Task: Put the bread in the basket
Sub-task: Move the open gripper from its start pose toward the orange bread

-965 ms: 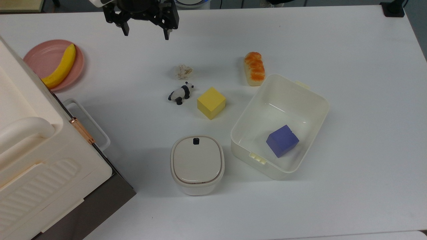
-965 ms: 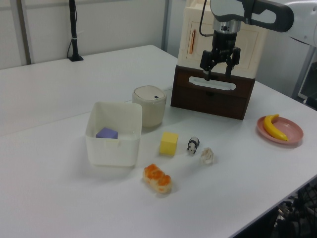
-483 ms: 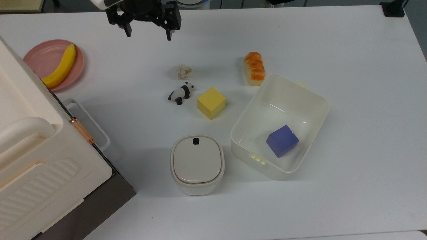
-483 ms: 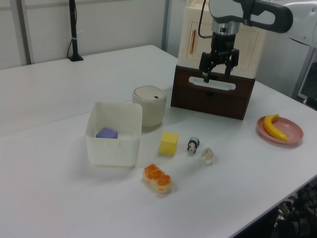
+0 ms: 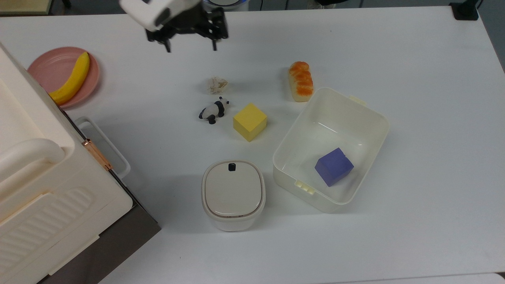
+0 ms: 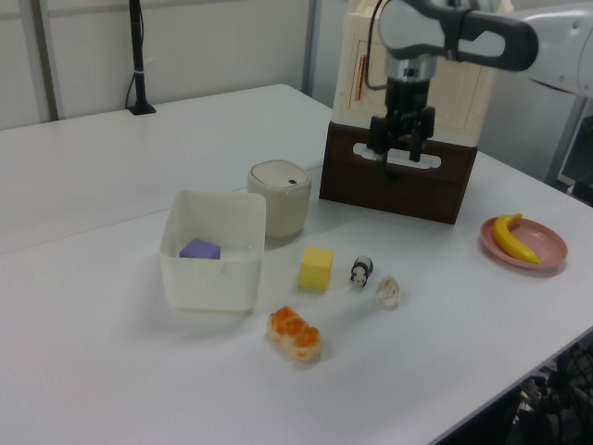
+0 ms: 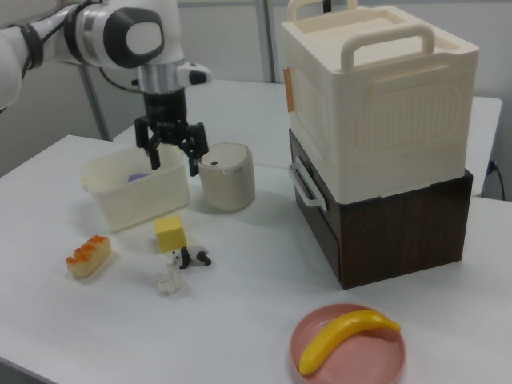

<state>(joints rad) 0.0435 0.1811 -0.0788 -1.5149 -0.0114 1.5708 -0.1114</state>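
Nothing of the task done yet, judging by how things lie. Bread [image 5: 301,81] lying flat on the white surface [image 5: 414,79], just beside the far-left corner of the basket [image 5: 373,150] in the top view, outside the wall and seemingly not quite touching it. In the left view, same loaf [image 6: 295,335] nearest the camera, in front of the tub [image 6: 209,280]; in the right view, at the right view's far left [image 7: 88,254], crust up. Inside the basket, one purple cube [image 5: 333,166] toward one end, with bare floor left beside it, so room enough by the look of it.

Gripper [image 5: 190,49] well apart from the bread, raised above the surface at the far edge in the top view, to the top view's left of the loaf. Fingers spread wide and pointing down, holding nothing; also seen in the left view [image 6: 399,169] and right view [image 7: 171,161].

Between gripper and bread: open surface. Near the path but off it: crumpled paper wad [image 5: 217,84], panda figure [image 5: 213,111], yellow cube [image 5: 249,121].

Left to do, as a judgement: travel across to above the loaf, descent, closing on its sides, lift over the basket rim, release inside clear of the purple cube. Practically the whole job ahead, then.
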